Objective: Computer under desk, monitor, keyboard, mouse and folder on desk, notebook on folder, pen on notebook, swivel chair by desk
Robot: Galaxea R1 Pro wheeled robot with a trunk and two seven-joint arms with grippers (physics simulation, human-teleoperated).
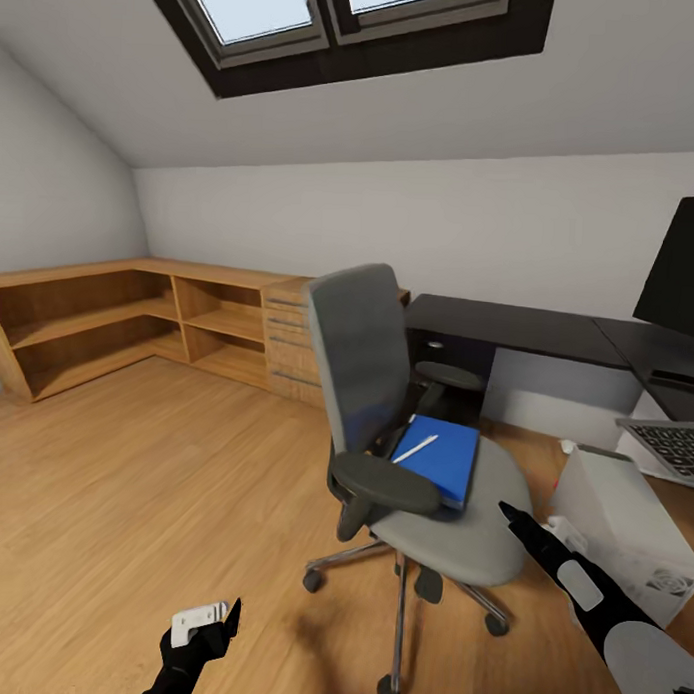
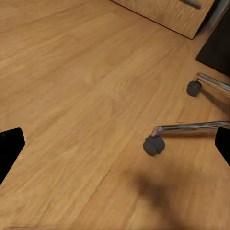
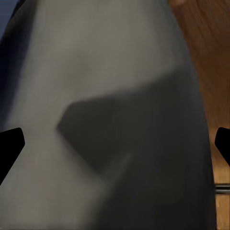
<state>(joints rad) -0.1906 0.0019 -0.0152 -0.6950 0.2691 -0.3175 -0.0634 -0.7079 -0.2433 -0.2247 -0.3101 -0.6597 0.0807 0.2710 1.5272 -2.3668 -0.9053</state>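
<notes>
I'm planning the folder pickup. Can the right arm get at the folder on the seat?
Probably yes: the right gripper hovers over the swivel chair seat's open front, near the folder; no armrest intervenes.

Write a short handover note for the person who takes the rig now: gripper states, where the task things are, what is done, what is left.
Left gripper: open, empty, low over the floor near the chair casters.
Right gripper: open, empty, over the seat edge of the swivel chair.
Blue folder lies on the seat, pen on top of it.
Monitor stands on the desk; keyboard at the desk's edge.
Computer stands on the floor beside the desk.
Left: folder and pen to the desk, chair to the desk.
</notes>
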